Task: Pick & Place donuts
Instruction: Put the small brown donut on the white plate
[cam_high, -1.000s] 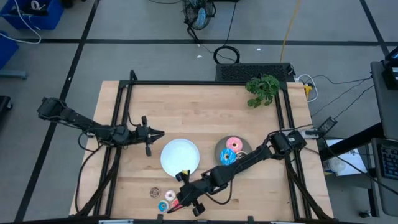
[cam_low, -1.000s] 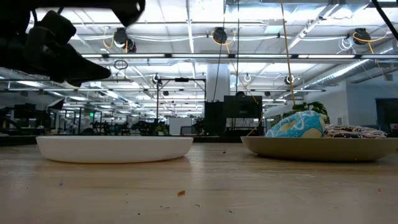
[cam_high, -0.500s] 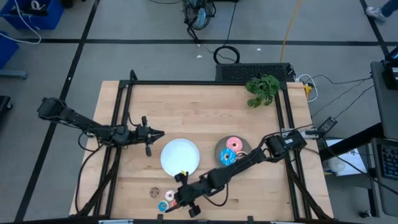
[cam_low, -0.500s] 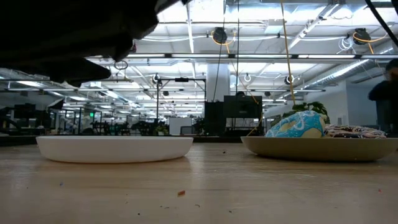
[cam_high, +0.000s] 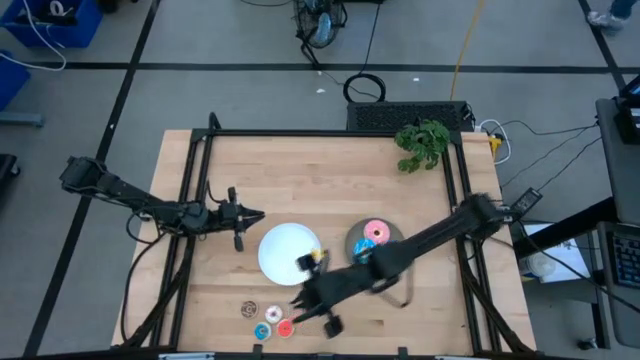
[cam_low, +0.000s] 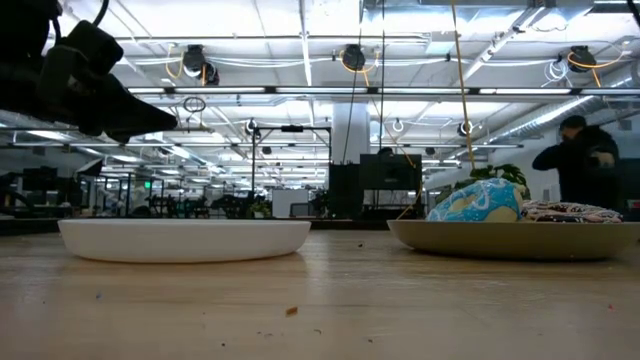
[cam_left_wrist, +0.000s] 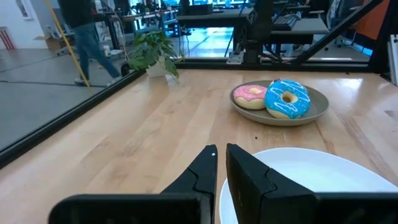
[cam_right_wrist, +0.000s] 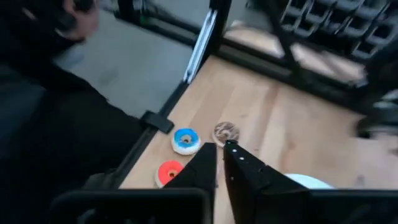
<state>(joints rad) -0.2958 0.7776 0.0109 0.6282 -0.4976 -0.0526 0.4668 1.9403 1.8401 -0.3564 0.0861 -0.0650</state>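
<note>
right gripper (cam_high: 300, 297) — above mini donuts (cam_high: 268, 322)

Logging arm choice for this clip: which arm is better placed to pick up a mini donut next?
Right. The right gripper hovers beside the mini donuts; the left gripper waits beyond the white plate.

Pink donut (cam_high: 376, 231) and blue donut (cam_left_wrist: 286, 99) plated; minis (cam_high: 270, 323) on table.
</note>
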